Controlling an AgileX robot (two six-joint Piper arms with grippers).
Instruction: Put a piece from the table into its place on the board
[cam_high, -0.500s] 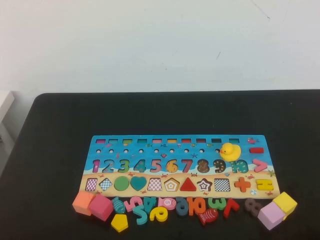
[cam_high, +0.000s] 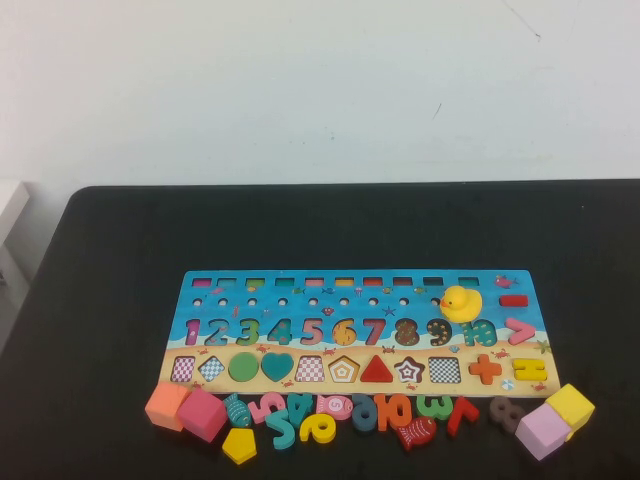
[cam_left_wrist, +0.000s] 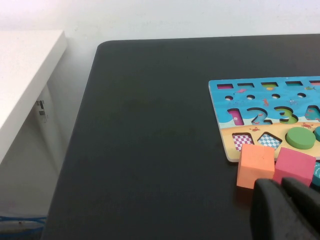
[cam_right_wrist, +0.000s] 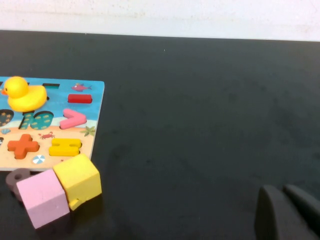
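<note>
While both pincers look closed and empty, left pincer (cam_left_wrist: 287, 210) hovers high above the table, right pincer (cam_right_wrist: 290, 212) apart from the board (cam_right_wrist: 95, 100).

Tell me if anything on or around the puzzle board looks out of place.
A yellow rubber duck sits on the board near the 9 and 10 slots; it is no puzzle piece. Loose pieces lie jumbled along the board's near edge. The left gripper and right gripper show only in their wrist views.

Both pincers (cam_left_wrist: 287, 210) (cam_right_wrist: 290, 215) cut off; jaw state n/a.
</note>
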